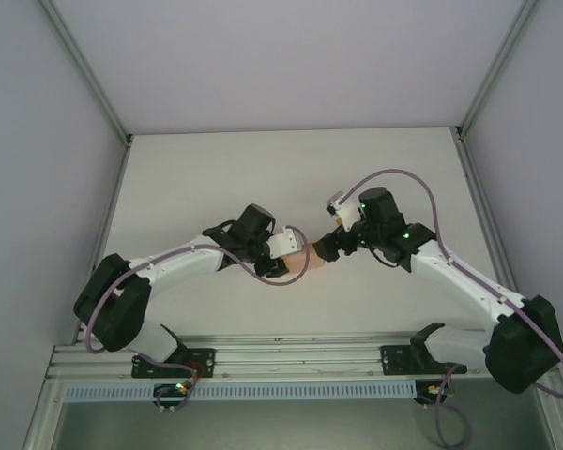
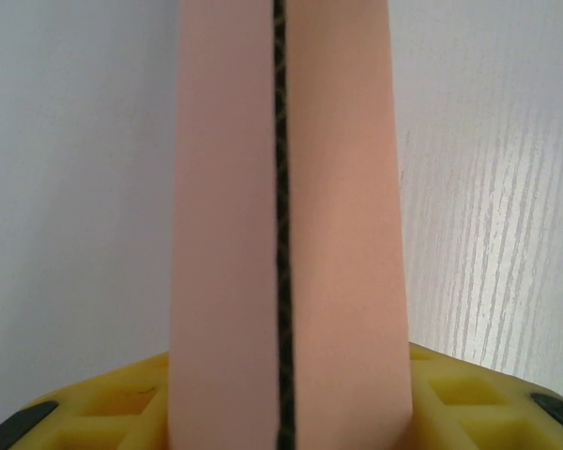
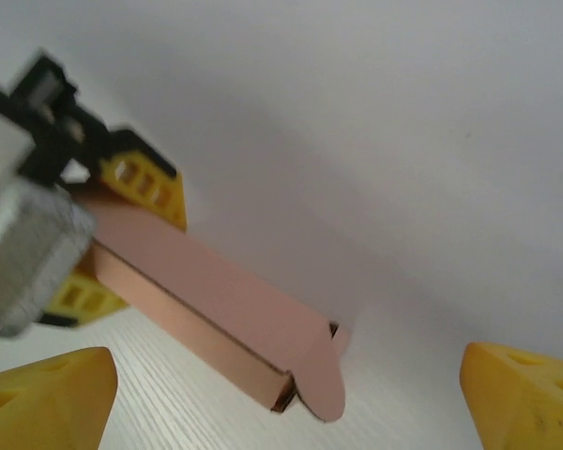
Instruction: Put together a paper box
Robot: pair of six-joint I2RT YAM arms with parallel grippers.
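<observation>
your left gripper [image 1: 297, 257] is clamped on the paper box [image 3: 216, 309], out between the arms and already folded into a slim sleeve, while your right gripper [image 3: 286, 398] gapes before its end flap [image 3: 324, 380], which looks left to tuck.

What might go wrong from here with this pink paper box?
1. The left end effector grips the paper box by one end alone, so the free end may sag or twist.
2. The rounded tab at that free end sits beyond the open right end effector's fingertips; closing on it might crease it.
3. In the top view the two end effectors are close together and might bump.
</observation>
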